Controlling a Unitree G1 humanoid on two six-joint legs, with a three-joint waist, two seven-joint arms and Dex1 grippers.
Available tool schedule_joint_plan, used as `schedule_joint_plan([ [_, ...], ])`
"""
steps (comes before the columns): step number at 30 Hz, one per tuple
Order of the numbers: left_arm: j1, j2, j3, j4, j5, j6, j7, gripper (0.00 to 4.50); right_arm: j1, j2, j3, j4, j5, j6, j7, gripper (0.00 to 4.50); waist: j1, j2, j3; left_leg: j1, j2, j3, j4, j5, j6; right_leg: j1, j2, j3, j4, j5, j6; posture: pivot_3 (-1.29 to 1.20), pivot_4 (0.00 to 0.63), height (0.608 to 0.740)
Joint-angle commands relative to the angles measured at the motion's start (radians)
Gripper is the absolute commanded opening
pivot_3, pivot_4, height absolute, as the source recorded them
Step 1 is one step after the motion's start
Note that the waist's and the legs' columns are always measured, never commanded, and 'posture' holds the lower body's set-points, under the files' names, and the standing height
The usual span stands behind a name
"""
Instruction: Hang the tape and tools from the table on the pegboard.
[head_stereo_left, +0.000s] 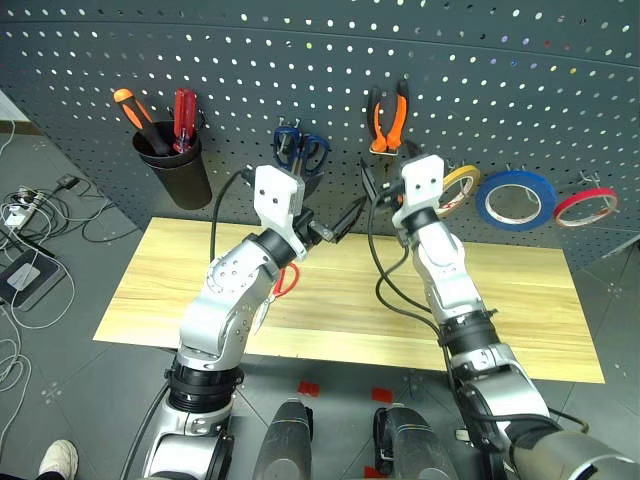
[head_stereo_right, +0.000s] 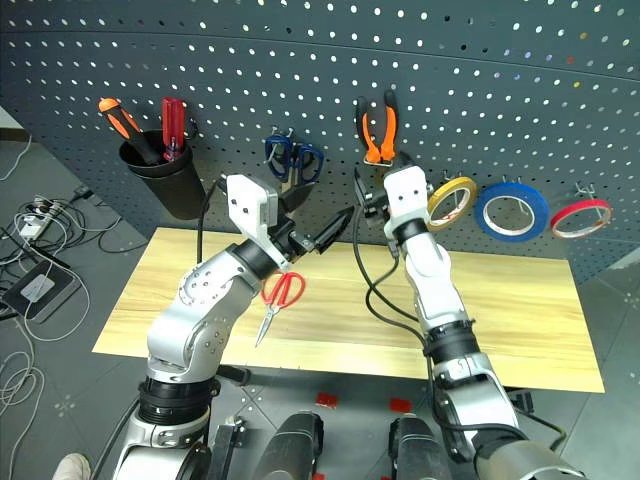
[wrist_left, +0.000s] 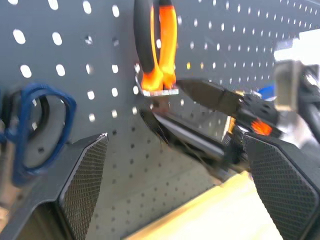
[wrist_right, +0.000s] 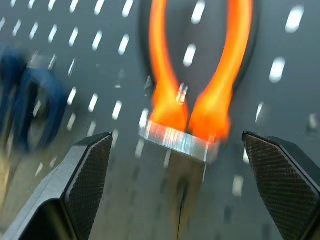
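Left gripper (wrist_left: 175, 190) wide open and empty above red-handled scissors (head_stereo_right: 277, 298) on the table (head_stereo_right: 520, 320), pliers (head_stereo_right: 377, 128) hung on pegboard (head_stereo_right: 480, 90), right gripper (wrist_right: 180, 190) wide open, empty just below them, tan tape (head_stereo_right: 452, 200) hung right.

The pliers (head_stereo_right: 377, 127) hang on the pegboard (head_stereo_right: 480, 80), with the tape (head_stereo_right: 452, 197) to their right. The scissors (head_stereo_right: 279, 297) lie on the table (head_stereo_right: 520, 310), near left.
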Motion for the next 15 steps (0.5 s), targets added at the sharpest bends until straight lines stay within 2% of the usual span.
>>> schedule_joint_plan([
  [1,0.053,0.020,-0.032,-0.028,0.088,-0.040,0.035,4.50,0.067,-0.058,-0.011,-0.211,0.041,0.114,0.067,4.44,0.001,0.000,0.000,0.000,0.000,0.000,0.000,0.000,0.000,0.000,0.000,0.000,0.000,0.000,0.000,0.18,0.218,0.740],
  [7,0.146,0.021,-0.045,-0.027,0.222,-0.001,0.160,4.50,0.175,-0.158,-0.006,-0.432,0.121,0.272,0.195,4.44,0.000,0.000,0.000,0.001,0.000,-0.001,0.000,-0.001,0.001,0.000,0.000,0.000,-0.001,0.000,0.000,0.15,0.248,0.740],
  [10,0.203,0.018,-0.044,-0.009,0.300,0.046,0.242,4.50,0.250,-0.221,0.046,-0.531,0.190,0.307,0.338,4.44,-0.003,0.000,0.000,0.001,0.000,-0.001,0.000,-0.004,0.006,0.002,0.000,0.000,-0.005,0.000,0.000,0.13,0.275,0.740],
  [15,0.247,0.034,-0.007,0.042,0.347,0.104,0.284,4.50,0.339,-0.305,0.142,-0.597,0.240,0.324,0.516,4.44,-0.011,0.000,0.007,0.002,0.000,-0.003,0.000,-0.005,0.009,0.004,0.001,-0.001,-0.007,0.000,0.000,0.13,0.316,0.740],
])
